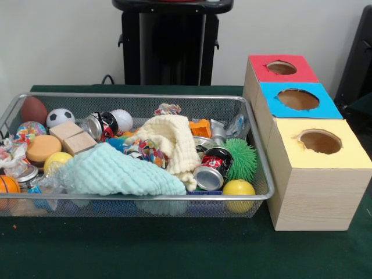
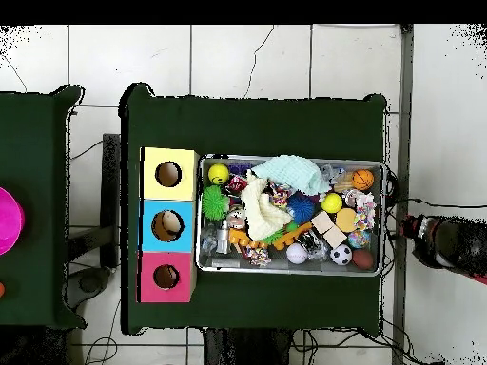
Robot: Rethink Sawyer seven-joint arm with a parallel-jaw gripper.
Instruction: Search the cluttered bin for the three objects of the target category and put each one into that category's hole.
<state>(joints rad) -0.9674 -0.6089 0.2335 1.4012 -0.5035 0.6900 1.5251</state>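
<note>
The gripper [image 2: 411, 229] sits off the bin's [image 1: 145, 96] short end; wide or narrow, I cannot tell. The red can [image 1: 212, 168] lies on its side at the end farthest from it, top facing the front rim, near the yellow box [image 1: 317, 174].

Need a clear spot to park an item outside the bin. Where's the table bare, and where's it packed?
Bare green table runs along the wire bin's near side in the front view, and also behind the bin, beyond its far rim. Only a thin gap separates the bin from the yellow box. Inside the bin it is crowded: cloths, balls and cans overlap, no bare floor showing.
</note>
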